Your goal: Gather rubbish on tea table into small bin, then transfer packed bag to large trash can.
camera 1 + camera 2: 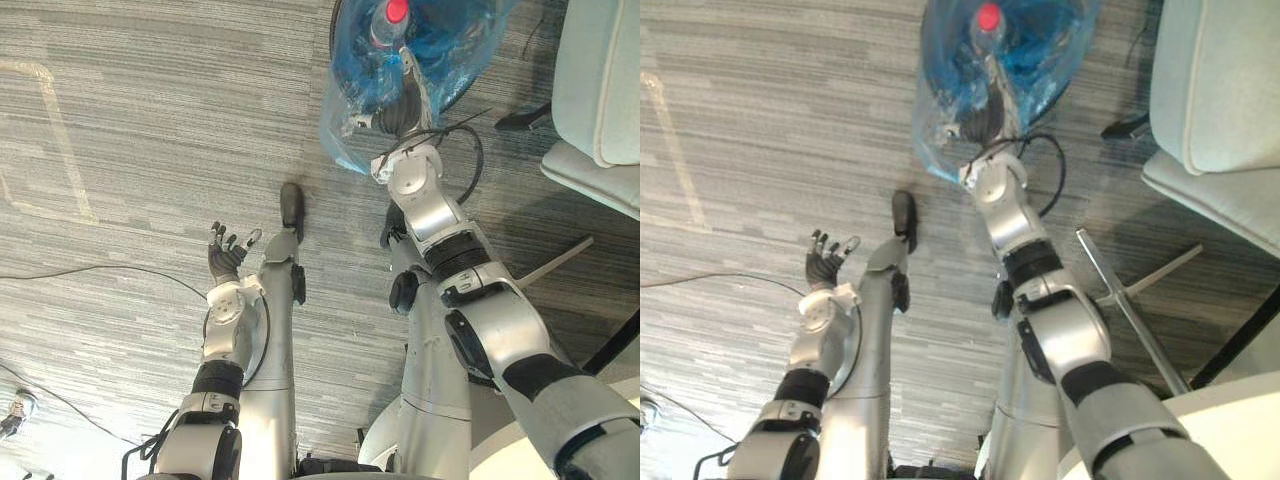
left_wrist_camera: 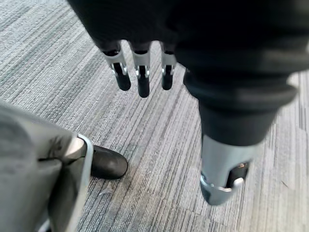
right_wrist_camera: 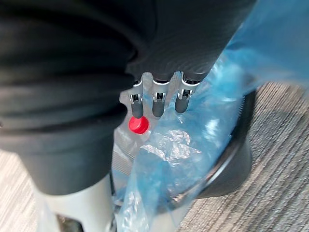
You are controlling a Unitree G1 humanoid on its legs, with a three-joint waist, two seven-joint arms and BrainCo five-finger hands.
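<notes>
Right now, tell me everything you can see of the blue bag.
The blue bag is thin, translucent, crinkled plastic. It lines a dark round bin on the carpet, with its loose edge spilling over the rim. A bottle with a red cap shows inside. The right hand is against the plastic.

Floor: grey striped carpet throughout. A pale tape outline is stuck to it at the far left. A pale upholstered chair stands at the right. A silver metal bar with a crosspiece shows against the carpet near it. A white rounded tabletop edge shows at lower right.
</notes>
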